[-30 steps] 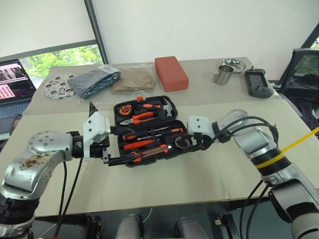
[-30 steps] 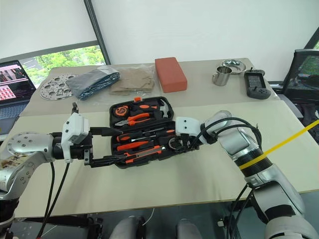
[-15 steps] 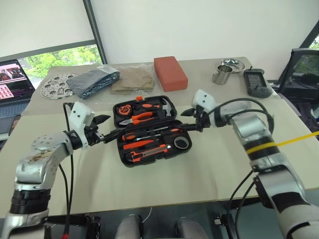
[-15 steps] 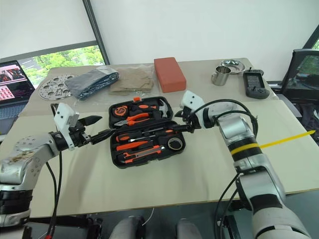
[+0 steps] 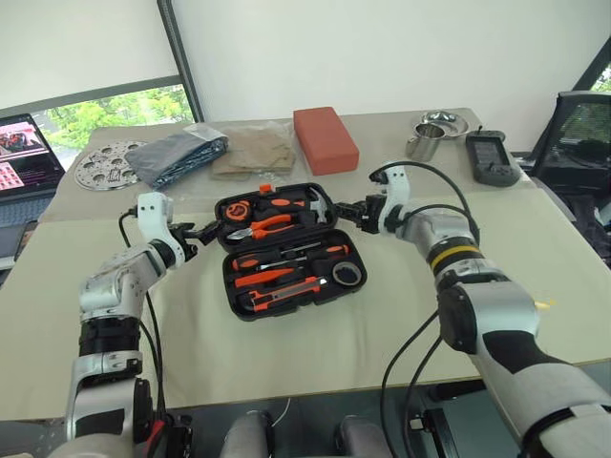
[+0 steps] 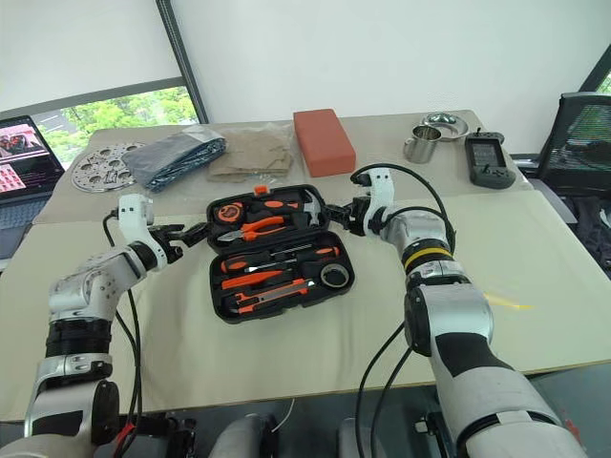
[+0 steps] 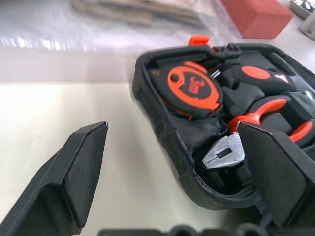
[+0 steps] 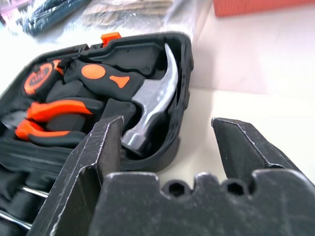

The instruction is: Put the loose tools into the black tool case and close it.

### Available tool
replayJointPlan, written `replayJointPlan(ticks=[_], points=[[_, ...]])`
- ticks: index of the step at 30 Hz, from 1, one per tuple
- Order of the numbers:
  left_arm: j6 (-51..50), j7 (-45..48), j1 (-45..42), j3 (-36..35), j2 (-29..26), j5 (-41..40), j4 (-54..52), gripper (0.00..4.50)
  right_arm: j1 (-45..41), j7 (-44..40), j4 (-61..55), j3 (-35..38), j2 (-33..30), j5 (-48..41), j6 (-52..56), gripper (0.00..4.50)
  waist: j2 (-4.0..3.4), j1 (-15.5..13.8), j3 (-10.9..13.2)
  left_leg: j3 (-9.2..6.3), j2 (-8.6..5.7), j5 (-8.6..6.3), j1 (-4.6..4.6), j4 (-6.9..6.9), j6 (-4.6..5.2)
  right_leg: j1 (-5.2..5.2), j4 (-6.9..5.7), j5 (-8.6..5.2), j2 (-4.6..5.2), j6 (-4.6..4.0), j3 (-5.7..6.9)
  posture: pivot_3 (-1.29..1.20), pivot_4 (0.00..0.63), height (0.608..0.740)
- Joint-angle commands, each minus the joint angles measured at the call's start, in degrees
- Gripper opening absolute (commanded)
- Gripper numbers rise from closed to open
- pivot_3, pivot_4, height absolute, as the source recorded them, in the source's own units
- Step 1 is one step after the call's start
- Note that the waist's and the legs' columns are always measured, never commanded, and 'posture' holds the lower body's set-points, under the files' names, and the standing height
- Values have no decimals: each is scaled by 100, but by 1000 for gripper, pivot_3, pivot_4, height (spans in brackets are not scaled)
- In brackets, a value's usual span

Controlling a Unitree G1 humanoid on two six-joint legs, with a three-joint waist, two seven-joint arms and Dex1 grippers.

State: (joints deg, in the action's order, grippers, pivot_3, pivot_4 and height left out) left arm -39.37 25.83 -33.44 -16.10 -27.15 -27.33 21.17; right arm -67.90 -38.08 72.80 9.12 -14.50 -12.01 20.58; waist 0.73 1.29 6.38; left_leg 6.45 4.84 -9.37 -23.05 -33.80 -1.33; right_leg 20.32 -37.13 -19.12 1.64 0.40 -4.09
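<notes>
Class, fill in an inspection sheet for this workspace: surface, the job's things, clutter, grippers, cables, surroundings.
Surface: beige table, a second table pushed against its far edge.
Job's things: black tool case lies open; screwdrivers, utility knife and tape roll sit in its near half.
Clutter: red block, metal cup, handheld device, bagged cloths, perforated disc.
Grippers: left gripper and right gripper open, at the far half's two ends.
Cables: black loops on both forearms.
Surroundings: laptop, chair, window.
</notes>
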Motion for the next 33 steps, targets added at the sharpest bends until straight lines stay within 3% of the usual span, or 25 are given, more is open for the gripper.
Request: replayJointPlan(ticks=[1, 6, 9, 26, 33], points=[[-1, -106, -203, -195, 7, -66, 3, 4500, -243, 189, 114, 183, 118, -9, -109, 2849, 0, 14, 0, 0, 0, 0, -1, 2, -1, 1, 0, 0, 0, 0, 0, 0, 150, 736], [-1, -149, -130, -172, 33, -2, -78, 4500, -302, 279, 199, 250, 258, 25, -138, 1300, 0, 32, 0, -2, 0, 11, -1, 5, -22, 0, 0, 0, 0, 0, 3, 0, 150, 736], [51, -170, -56, -157, 14, 50, -97, 4500, -297, 317, 224, 288, 305, 39, -120, 95, 0, 90, 0, -2, 0, 12, -1, 8, -25, 0, 0, 0, 0, 0, 3, 0, 150, 736], [334, -112, 27, 44, 270, 282, 229, 4500, 155, -94, -9, 13, 63, 433, -2, 95, 0, 122, 0, -1, 0, 14, 8, 15, -33, -3, 1, 0, -1, 1, 2, 0, 150, 736], [522, -21, -99, 176, 374, 372, 506, 4500, 383, -745, -180, -100, 31, 433, 503, 95, 0, 120, 0, 0, 1, 15, 12, 14, -34, -6, 1, 0, -2, 1, 3, 0, 150, 736]])
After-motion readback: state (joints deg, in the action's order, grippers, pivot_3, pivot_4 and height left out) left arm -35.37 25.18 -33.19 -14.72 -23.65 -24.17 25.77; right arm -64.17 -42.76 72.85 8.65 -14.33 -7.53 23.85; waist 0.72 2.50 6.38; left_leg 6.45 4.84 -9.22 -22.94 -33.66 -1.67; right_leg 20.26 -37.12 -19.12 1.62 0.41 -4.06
